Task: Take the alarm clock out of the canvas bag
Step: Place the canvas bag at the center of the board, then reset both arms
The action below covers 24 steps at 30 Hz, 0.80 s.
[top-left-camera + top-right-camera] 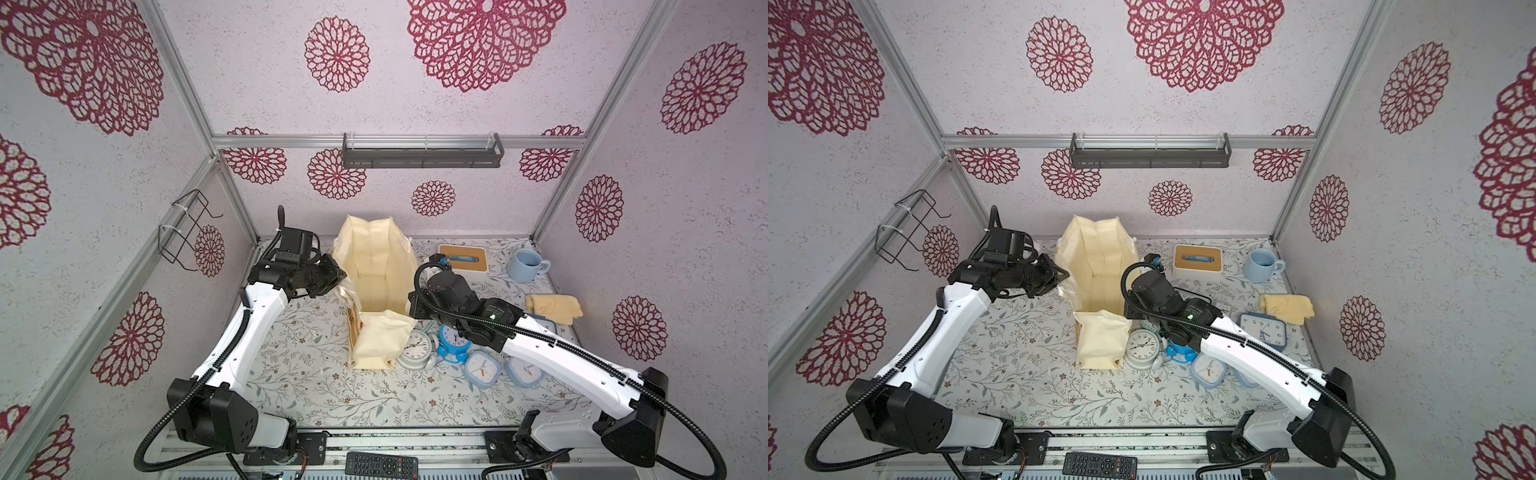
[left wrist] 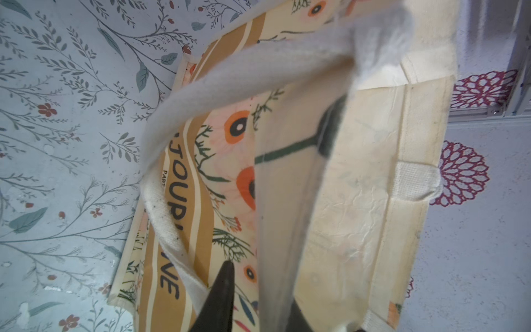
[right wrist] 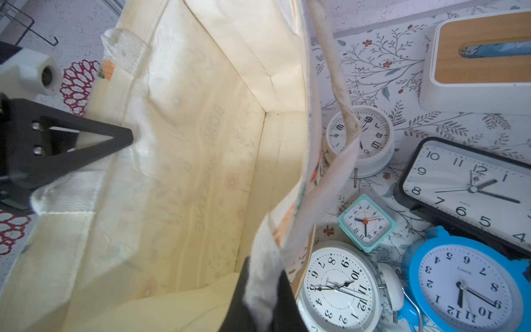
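On the flower-print table (image 1: 299, 365), the bag (image 1: 374, 257) stood upright, seemingly pulled wide for reaching in: right gripper (image 3: 263, 299) clamped on its handle (image 3: 337, 86), left gripper (image 1: 340, 277) with jaws apart astride the opposite rim, no clock visible inside, several clocks (image 3: 339, 290) beside it.

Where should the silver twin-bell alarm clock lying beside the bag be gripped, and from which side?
Probably the round case of the silver twin-bell alarm clock, from straight above, squeezing near-to-far across its rim. It lies face-up; the canvas bag crowds one flank, its bells and the blue twin-bell alarm clock the other.
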Available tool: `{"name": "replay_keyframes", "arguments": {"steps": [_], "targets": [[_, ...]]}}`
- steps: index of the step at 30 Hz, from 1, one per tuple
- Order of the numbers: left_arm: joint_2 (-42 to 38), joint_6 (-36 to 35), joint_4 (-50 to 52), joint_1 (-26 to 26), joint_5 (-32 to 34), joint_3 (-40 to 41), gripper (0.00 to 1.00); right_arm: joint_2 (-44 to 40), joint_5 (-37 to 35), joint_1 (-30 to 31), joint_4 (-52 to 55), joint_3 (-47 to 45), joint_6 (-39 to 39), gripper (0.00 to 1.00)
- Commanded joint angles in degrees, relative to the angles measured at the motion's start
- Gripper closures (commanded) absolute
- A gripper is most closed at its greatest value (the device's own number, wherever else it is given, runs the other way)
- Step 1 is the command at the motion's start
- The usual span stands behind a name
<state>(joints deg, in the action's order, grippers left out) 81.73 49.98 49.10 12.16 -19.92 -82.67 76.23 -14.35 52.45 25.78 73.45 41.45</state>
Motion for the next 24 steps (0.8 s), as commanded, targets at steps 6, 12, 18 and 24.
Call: {"name": "replay_keyframes", "arguments": {"steps": [6, 12, 18, 24], "targets": [[-5.68, -4.26, 5.01, -0.96, 8.99, -2.11, 0.44, -2.28, -0.97, -0.09, -5.96, 1.34, -4.77, 0.6], [-8.23, -6.66, 9.83, -1.97, 16.32, -6.1, 0.36, -4.03, -0.77, -0.15, -6.87, 2.11, -10.42, 0.32], [-10.42, -8.45, 14.41, -2.17, 28.71, -12.13, 0.36, -7.42, -1.65, -0.93, -6.97, 3.81, -19.21, 0.15], [-18.57, -13.3, 7.63, -3.11, 50.13, -6.37, 0.35, -14.11, -6.71, -7.1, -7.82, 1.26, -28.39, 0.04]]}}
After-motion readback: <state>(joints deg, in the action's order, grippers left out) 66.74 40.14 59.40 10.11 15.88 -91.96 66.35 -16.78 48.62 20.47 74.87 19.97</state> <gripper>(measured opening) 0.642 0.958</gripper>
